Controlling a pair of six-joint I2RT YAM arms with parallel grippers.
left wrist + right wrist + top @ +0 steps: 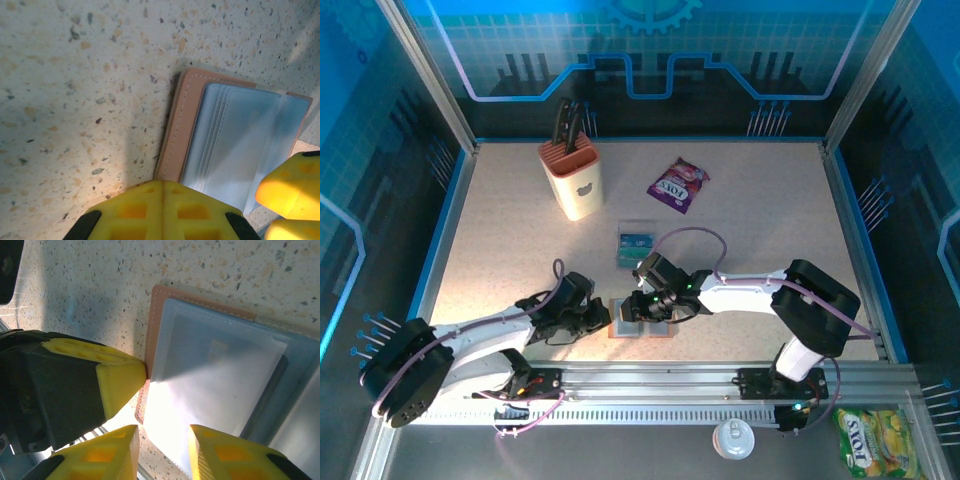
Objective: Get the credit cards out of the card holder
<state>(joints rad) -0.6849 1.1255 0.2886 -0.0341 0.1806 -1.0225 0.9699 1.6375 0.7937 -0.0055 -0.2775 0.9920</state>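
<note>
The card holder [642,320] lies open near the table's front edge, a tan leather rim [181,130] round grey-blue clear sleeves [215,375]. My left gripper [162,183] is shut, its tips pressed on the holder's left edge [604,318]. From the right, my right gripper [162,434] hangs open over the sleeves [650,306], the near edge of a sleeve between its fingers. Teal and blue credit cards [635,243] lie in a clear tray behind the holder. Whether a card sits inside the sleeves I cannot tell.
A cream knife block [572,180] stands at the back left and a purple snack packet [678,185] lies at the back centre. A metal rail [660,380] runs along the front edge. Below it sit a can [733,438] and a yellow-green packet [873,440].
</note>
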